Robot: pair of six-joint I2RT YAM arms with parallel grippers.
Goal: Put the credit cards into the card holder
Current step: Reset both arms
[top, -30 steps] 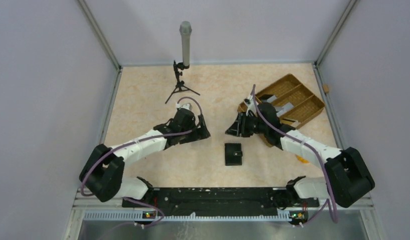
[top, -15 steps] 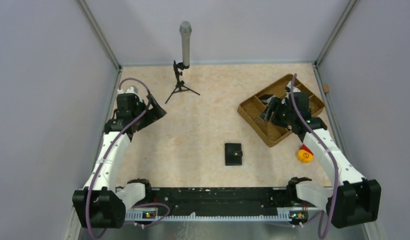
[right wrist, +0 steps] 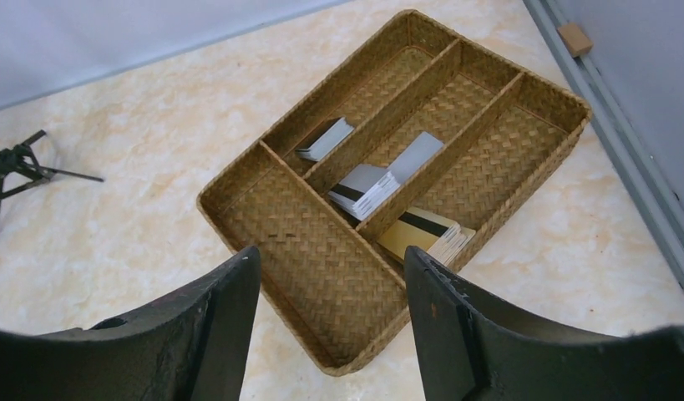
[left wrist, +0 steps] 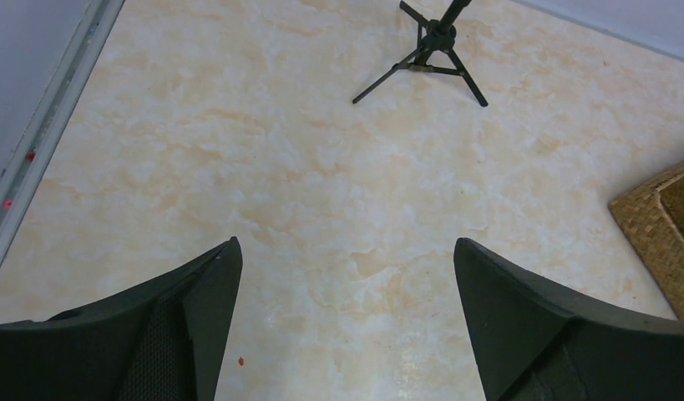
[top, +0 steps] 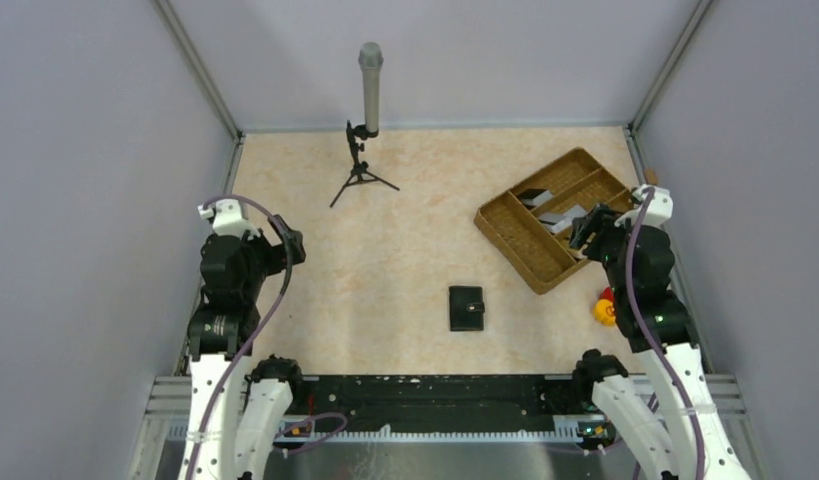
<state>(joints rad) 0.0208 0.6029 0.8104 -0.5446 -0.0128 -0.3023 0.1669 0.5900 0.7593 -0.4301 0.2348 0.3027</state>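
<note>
The card holder (top: 466,307), a small black wallet, lies folded shut on the table between the two arms. The credit cards lie in the brown woven tray (right wrist: 238,180): a grey stack (right wrist: 326,139), a silver stack (right wrist: 380,175) and a tan stack with a black stripe (right wrist: 422,234). My right gripper (right wrist: 331,255) hangs open and empty above the tray's near end, by its right side (top: 585,228) in the top view. My left gripper (top: 285,245) is open and empty over bare table at the far left (left wrist: 347,242), well away from the wallet.
A microphone on a black tripod (top: 365,120) stands at the back centre. A yellow and red object (top: 605,310) lies near the right arm. A small wooden block (right wrist: 575,38) sits by the right wall rail. Walls close in the table on three sides.
Both arms have drawn back from the middle of the table towards their own sides. The right gripper's jaws have widened. The wallet has not moved.
</note>
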